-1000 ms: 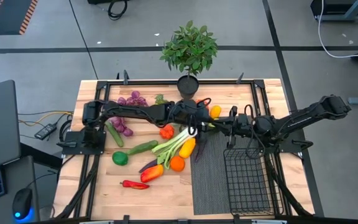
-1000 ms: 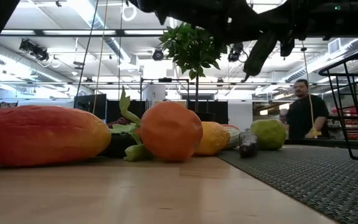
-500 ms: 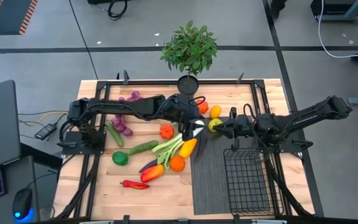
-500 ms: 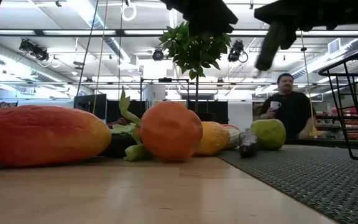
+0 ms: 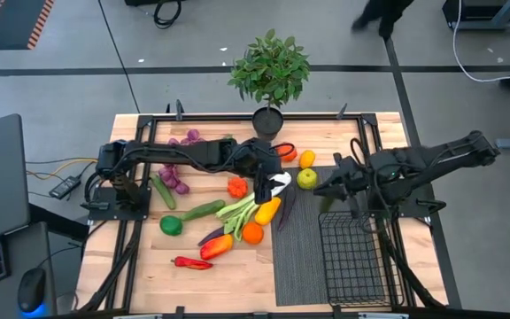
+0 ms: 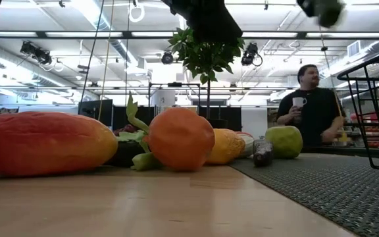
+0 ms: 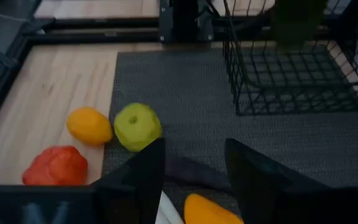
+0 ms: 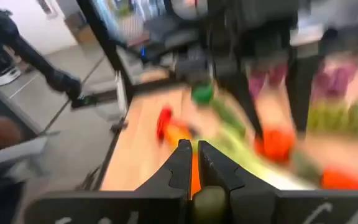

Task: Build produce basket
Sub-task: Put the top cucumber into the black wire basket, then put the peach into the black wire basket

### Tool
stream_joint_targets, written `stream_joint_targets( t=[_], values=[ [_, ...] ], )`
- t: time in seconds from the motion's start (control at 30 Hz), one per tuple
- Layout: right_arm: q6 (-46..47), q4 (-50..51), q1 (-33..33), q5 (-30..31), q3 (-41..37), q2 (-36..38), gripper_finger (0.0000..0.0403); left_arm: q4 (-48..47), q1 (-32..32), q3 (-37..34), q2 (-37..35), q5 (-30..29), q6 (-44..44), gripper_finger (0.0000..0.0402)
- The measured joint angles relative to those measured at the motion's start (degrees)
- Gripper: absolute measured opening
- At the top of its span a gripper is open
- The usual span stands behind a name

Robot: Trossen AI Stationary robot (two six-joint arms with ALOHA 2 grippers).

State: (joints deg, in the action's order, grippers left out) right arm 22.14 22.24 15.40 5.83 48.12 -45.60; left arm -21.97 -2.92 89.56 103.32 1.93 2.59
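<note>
Right gripper [image 5: 330,188] sits right of centre in the overhead picture, just above the top end of the basket [image 5: 354,214], which lies in the lower right on the mat [image 5: 295,257] with its long axis running top to bottom. What the gripper holds is hard to pick out there against the dark arm. The left gripper [image 5: 274,183] hangs at the centre over the top of the leek [image 5: 242,208], farther from the basket, so the right arm looks the one to make the drop, moving down-frame. From table level, a green vegetable [image 6: 322,9], probably a cucumber, shows high in the upper right corner, above the basket's wire side. In the left wrist picture that arm's fingers [image 7: 143,171] stand apart with nothing between them, and the basket fills the upper right beneath a dark green blur. In the right wrist picture the fingers [image 8: 180,163] are pressed close, pinching the green vegetable at bottom centre.
</note>
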Motion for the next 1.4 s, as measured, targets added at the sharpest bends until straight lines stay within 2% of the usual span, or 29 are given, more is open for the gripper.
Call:
stream_joint_targets(
  t=[0.27,0.4,0.57,0.7,0.93,1.03,1.1,1.13,1.2,1.27,1.4],
  values=[
    [19.92,17.84,2.26,-3.76,-0.33,-1.35,0.003,-0.83,0.7,-0.01,2.61,-0.03,-0.76,0.0174],
    [24.68,18.2,4.33,-5.66,-1.96,-1.76,0.0045,-1.73,1.32,-0.04,3.99,-0.01,0.2,0.0174],
    [28.18,17.4,7.56,-5.75,-2.41,-2.53,0.009,0.3,1.09,-0.04,6.39,-0.72,2.01,0.0174],
    [30.1,18.57,9.79,-4.32,-2.41,-3.66,0.0138,5.63,0.62,-0.02,10.01,-4.85,2.26,0.0176],
    [29.78,24.24,12.05,4.05,-2.42,-4.85,0.0212,11.01,-0.61,-0.04,13.58,-7.3,1.55,0.0188],
    [28.67,26.11,10.55,12.27,-2.43,-4.77,0.0225,11.51,-1.22,-0.04,13.71,-7.35,1.24,0.0194],
    [26.61,26.31,8.09,19.83,-2.42,-5.26,0.0228,7.62,-1.49,0.0,13.45,-7.78,1.06,0.0197],
    [24.89,26.12,6.31,21.62,-2.38,-5.77,0.0228,4.51,-1.59,-0.02,13.17,-8.17,1.08,0.0199],
    [21.2,26.25,1.92,20.62,-2.41,-7.19,0.0229,-0.33,-1.78,-0.02,12.52,-8.87,1.11,0.0201],
    [18.84,25.54,-3.35,16.72,-2.41,-9.36,0.0232,-6.43,-1.94,-0.02,11.7,-9.05,1.07,0.0202],
    [12.96,24.08,-11.04,9.53,-2.41,-14.88,0.0246,-9.5,-1.92,-0.07,11.85,-9.04,0.52,0.0195]
  ],
)
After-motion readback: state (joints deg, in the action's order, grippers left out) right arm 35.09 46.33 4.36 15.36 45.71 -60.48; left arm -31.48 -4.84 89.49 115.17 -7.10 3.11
